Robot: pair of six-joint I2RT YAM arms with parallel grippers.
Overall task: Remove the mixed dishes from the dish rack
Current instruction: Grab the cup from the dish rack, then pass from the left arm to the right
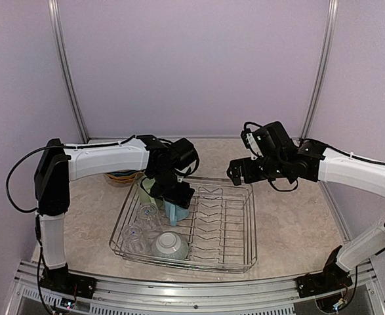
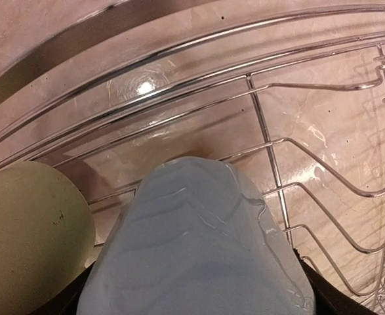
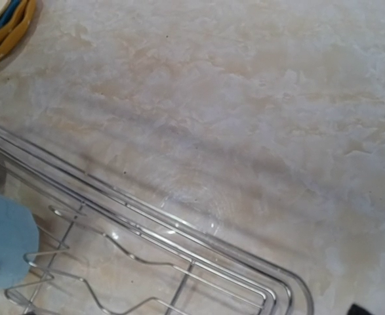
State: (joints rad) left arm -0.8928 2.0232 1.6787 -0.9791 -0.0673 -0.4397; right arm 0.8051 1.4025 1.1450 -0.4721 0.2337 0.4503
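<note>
The silver wire dish rack point(image 1: 250, 223) sits mid-table. My left gripper point(image 1: 177, 195) is inside its far left part, shut on the light blue mug point(image 1: 177, 212). That mug fills the bottom of the left wrist view point(image 2: 192, 249), hiding the fingers, and shows at the left edge of the right wrist view point(image 3: 5, 236). The pale green mug point(image 1: 146, 189) stands just left of it point(image 2: 28, 230). Two clear glasses point(image 1: 147, 212) and the pale grey-green bowl point(image 1: 170, 245) are in the rack's near left. My right gripper point(image 1: 237, 172) hovers open and empty over the rack's far right corner point(image 3: 179, 230).
A stack of yellow and blue plates point(image 1: 121, 176) lies on the marble table behind the rack's left corner, and its edge shows in the right wrist view point(image 3: 2, 26). The rack's right half holds only upright wire prongs point(image 1: 218, 223). Walls close the table at the back and sides.
</note>
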